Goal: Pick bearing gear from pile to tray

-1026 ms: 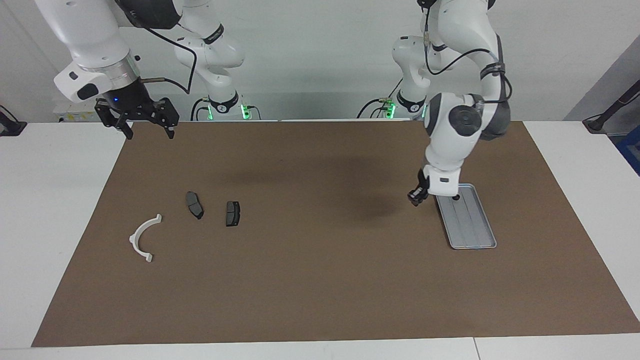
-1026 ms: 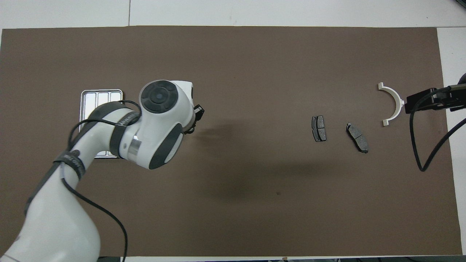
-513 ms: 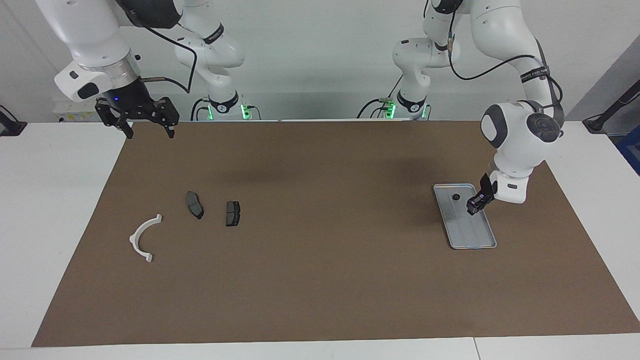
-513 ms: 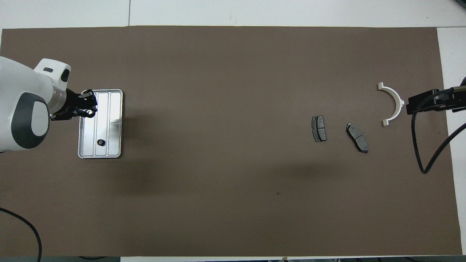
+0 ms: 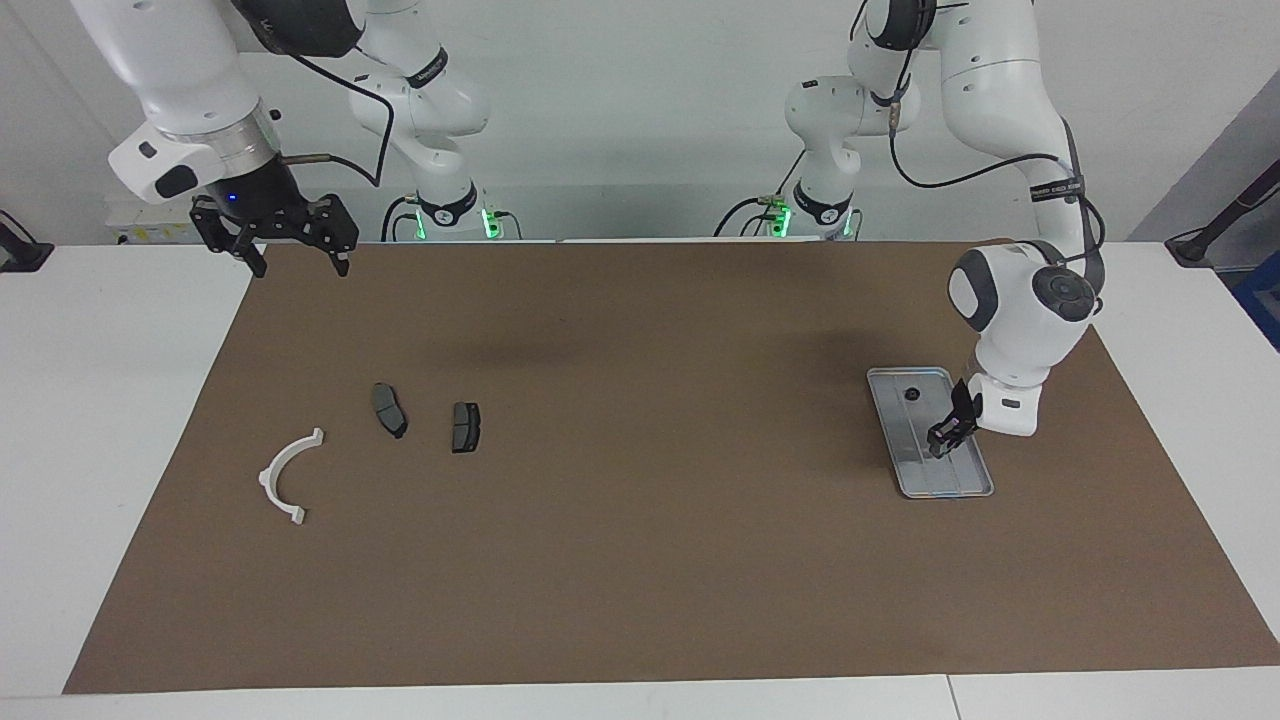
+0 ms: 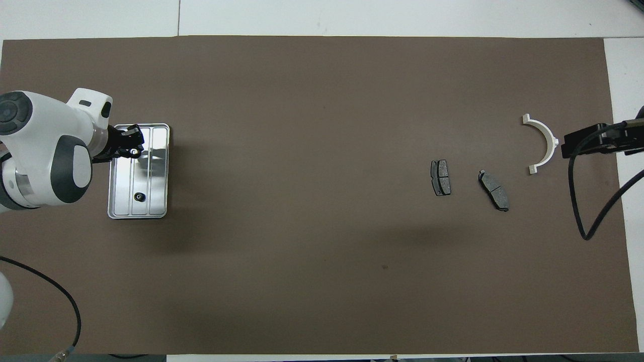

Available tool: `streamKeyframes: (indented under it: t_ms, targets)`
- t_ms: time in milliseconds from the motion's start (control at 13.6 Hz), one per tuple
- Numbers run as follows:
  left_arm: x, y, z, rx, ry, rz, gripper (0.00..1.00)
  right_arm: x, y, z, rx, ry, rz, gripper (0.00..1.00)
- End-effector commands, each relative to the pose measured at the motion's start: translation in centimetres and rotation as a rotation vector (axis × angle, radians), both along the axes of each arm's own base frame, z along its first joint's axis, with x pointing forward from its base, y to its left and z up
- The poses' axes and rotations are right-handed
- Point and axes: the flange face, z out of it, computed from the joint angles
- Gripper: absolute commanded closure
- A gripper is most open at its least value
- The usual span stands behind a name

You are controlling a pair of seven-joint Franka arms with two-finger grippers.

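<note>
The silver ridged tray (image 5: 945, 480) (image 6: 156, 151) lies at the left arm's end of the brown mat. One small black round piece (image 5: 911, 394) (image 6: 139, 197) lies in it, at the end nearer the robots. My left gripper (image 5: 940, 436) (image 6: 130, 147) hangs low over the tray's middle, shut on a small round part that shows as a pale ring at its tips. The pile holds two dark brake pads (image 5: 389, 409) (image 5: 465, 426) and a white half-ring (image 5: 286, 477) (image 6: 542, 143) at the right arm's end. My right gripper (image 5: 298, 262) waits open, high over the mat's edge.
The brown mat (image 5: 640, 560) covers most of the white table. The right arm's black cable (image 6: 583, 201) hangs over the mat's edge near the half-ring. The brake pads show in the overhead view too (image 6: 440, 177) (image 6: 494, 189).
My left gripper has swung from beside the tray to over it, and in the last half second sank a little lower over its middle. The right arm has not moved.
</note>
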Motion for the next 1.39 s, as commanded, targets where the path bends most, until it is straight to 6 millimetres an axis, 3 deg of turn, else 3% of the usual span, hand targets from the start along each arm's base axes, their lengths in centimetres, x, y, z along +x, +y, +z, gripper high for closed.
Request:
streamKeyframes:
  t_ms: [0,366,440,513,586,733,953,1173,1319]
  targets:
    - [-0.6,0.1,-1.1,0.004,-0.012,-0.017,0.99,-0.8,-0.1,0.1,0.005,0.003,0.023,0.0]
    - [-2.1,-0.3,-3.0,0.004,-0.015,-0.019,0.94,-0.8,-0.1,0.1,0.005,0.003,0.023,0.0]
    - [-2.1,-0.4,-3.0,0.004,-0.015,-0.02,0.7,-0.8,-0.2,0.1,0.003,0.003,0.022,0.0]
    - [-2.1,-0.5,-2.9,0.004,-0.012,-0.023,0.19,-0.8,-0.2,0.1,0.003,0.004,0.022,0.0]
    - [-1.9,-0.6,-2.6,0.004,-0.001,-0.023,0.0,-0.8,-0.2,0.1,0.003,0.004,0.022,0.0]
    - [-0.6,0.2,0.3,0.006,0.03,-0.016,0.0,-0.8,-0.2,0.1,0.002,0.003,0.024,0.0]
    - [-0.1,0.7,7.3,0.005,0.063,-0.009,0.0,-0.8,-0.2,0.1,0.0,0.003,0.024,0.0]
    - [-1.7,0.9,14.3,0.003,0.102,-0.005,0.0,-0.8,-0.2,0.1,0.0,0.004,0.022,0.0]
    - [-4.2,0.8,18.1,0.002,0.129,-0.009,0.0,-0.8,-0.2,0.1,0.0,0.003,0.022,0.0]
